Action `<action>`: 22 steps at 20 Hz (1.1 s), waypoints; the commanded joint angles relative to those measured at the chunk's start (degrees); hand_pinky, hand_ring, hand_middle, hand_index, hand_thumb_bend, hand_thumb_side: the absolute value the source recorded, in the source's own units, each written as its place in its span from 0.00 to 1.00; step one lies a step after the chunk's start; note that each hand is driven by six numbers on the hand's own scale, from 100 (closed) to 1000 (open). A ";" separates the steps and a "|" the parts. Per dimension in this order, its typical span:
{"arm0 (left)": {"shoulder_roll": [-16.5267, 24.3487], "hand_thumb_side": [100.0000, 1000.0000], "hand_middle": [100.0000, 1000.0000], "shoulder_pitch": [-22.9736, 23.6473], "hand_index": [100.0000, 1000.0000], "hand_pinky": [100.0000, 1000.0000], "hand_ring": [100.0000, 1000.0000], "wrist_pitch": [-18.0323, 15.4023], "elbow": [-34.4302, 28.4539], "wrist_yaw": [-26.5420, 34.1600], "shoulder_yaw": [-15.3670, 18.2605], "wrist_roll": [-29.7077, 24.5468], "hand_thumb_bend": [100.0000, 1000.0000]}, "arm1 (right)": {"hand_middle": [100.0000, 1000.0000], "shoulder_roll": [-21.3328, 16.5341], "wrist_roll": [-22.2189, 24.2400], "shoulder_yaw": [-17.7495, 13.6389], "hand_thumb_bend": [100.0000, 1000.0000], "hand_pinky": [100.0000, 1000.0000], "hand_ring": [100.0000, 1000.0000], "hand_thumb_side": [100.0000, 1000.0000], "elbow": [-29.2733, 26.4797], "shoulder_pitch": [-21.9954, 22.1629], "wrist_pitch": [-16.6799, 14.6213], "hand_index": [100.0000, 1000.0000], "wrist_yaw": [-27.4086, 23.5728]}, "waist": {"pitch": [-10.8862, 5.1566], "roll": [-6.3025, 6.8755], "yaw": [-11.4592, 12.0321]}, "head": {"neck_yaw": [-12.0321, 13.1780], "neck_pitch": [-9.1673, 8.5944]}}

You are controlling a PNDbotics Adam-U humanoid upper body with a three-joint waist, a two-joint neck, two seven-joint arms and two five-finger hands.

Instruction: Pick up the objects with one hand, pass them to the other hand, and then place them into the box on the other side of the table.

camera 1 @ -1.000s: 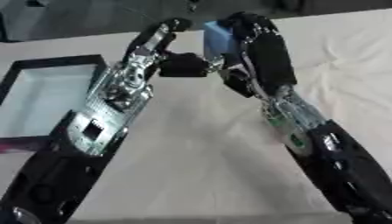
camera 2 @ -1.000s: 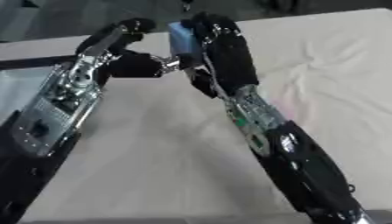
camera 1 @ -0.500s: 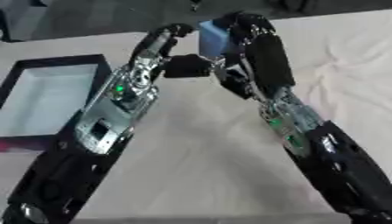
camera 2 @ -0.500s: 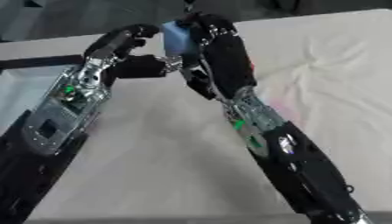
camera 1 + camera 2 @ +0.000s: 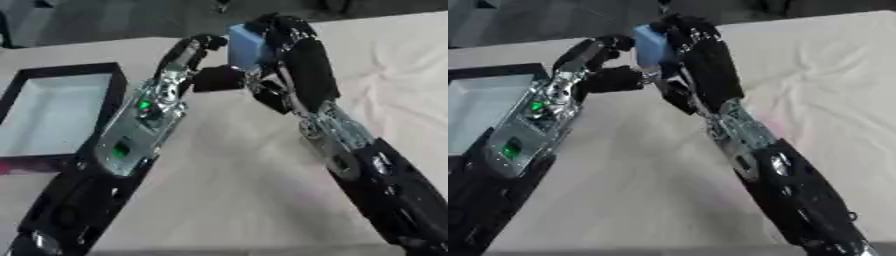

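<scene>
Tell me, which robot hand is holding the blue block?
The right robot hand holds the blue block, fingers curled round it. The left robot hand only reaches toward it.

Bare cloth (image 5: 236, 170) beside box (image 5: 112, 82).

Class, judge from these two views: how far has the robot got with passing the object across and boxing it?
Done: the light blue block is off the table, held in the right hand. In hand: the left hand reaches up beside it for the handover; I cannot tell whether it touches. Left: transfer, then placing into the box, where no objects show.
</scene>
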 commanded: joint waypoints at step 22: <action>-1.63 0.38 0.49 -0.60 0.38 0.46 0.95 -4.58 3.10 2.34 0.89 6.61 0.00 | 0.61 0.13 1.98 1.16 0.33 0.76 0.76 0.00 0.48 -0.63 -1.50 0.75 -2.84 | -1.80 0.13 -0.35 | -0.75 0.26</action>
